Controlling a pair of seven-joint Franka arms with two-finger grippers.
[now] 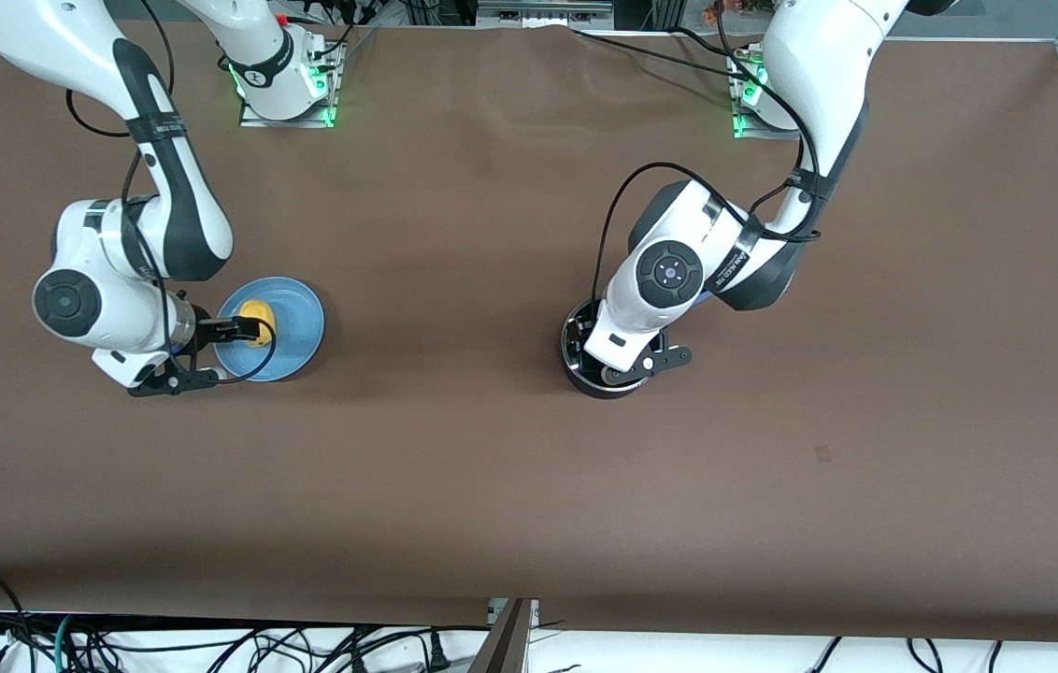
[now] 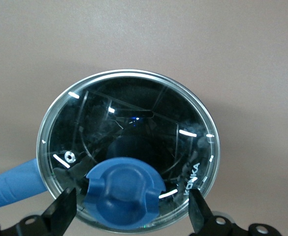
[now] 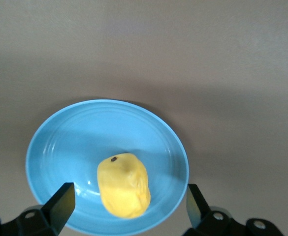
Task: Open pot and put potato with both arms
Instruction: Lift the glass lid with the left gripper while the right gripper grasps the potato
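The black pot (image 1: pixel 578 350) stands mid-table toward the left arm's end, mostly hidden under my left gripper (image 1: pixel 624 366). In the left wrist view its clear glass lid (image 2: pixel 134 123) is on, and the blue handle (image 2: pixel 11 184) sticks out sideways. My left gripper (image 2: pixel 132 214) is open, with its fingers on either side of the blue knob (image 2: pixel 124 191) and not touching it. The yellow potato (image 1: pixel 258 322) lies on a light-blue plate (image 1: pixel 295 332). My right gripper (image 1: pixel 235 329) is open over the potato (image 3: pixel 124 186), its fingers (image 3: pixel 60 204) wide of it on both sides.
The light-blue plate (image 3: pixel 50 142) sits toward the right arm's end of the brown table. Both arm bases stand along the table edge farthest from the front camera. Cables hang below the edge nearest that camera.
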